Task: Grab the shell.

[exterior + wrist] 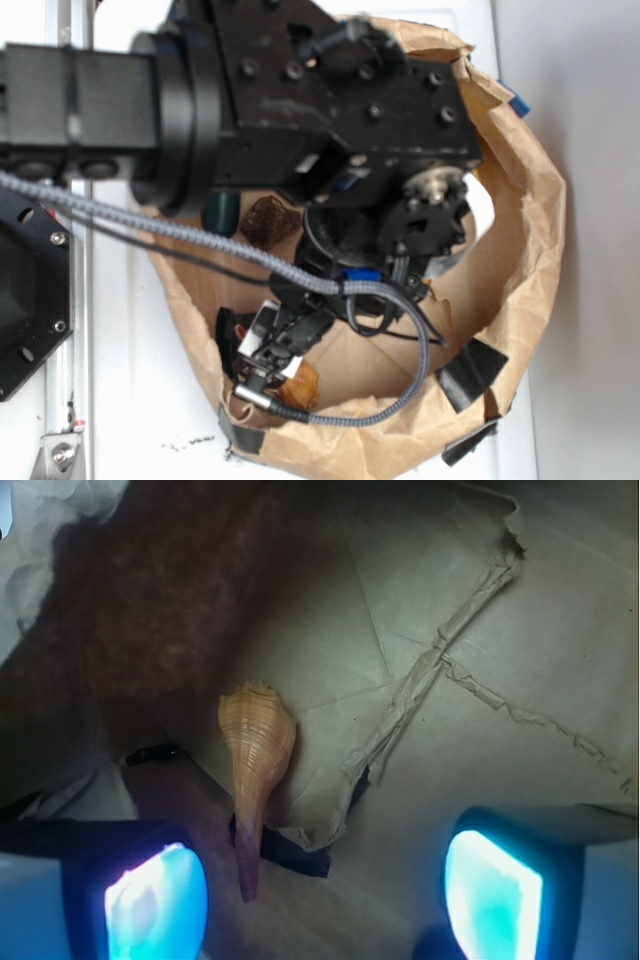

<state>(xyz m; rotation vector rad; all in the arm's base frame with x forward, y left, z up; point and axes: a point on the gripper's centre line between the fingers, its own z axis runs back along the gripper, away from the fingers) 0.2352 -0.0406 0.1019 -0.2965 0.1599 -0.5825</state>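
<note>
Clearly, the two fingers, their pads point(160, 905) glowing cyan in the wrist view, are being held spread apart, with nothing being gripped between them. The gripper point(325, 900) is being kept above the crumpled floor of a brown paper bag point(480, 660). The shell point(255, 770) is being shown lying on that paper just beyond the left-hand pad as the wrist view frames it, nearer to that pad than to the other and apart from both. Its rounded, ribbed orange end is being pointed away from the camera, while its long dark tip is being directed toward the fingers. A strip of black tape point(295, 858) is being seen just beside the tip, stuck along a torn paper fold.

From the exterior view, the gripper point(265, 365) is being seen reaching down into the bag point(520, 230), whose torn rim is being patched with black tape point(470, 372). An orange-brown shape, probably the shell point(302, 385), is being glimpsed just beside the gripper's tip. A dark brown lumpy object point(268, 220) is being partly hidden beneath the black arm point(300, 90), and a braided grey cable point(180, 235) is being draped across the arm toward the gripper.
</note>
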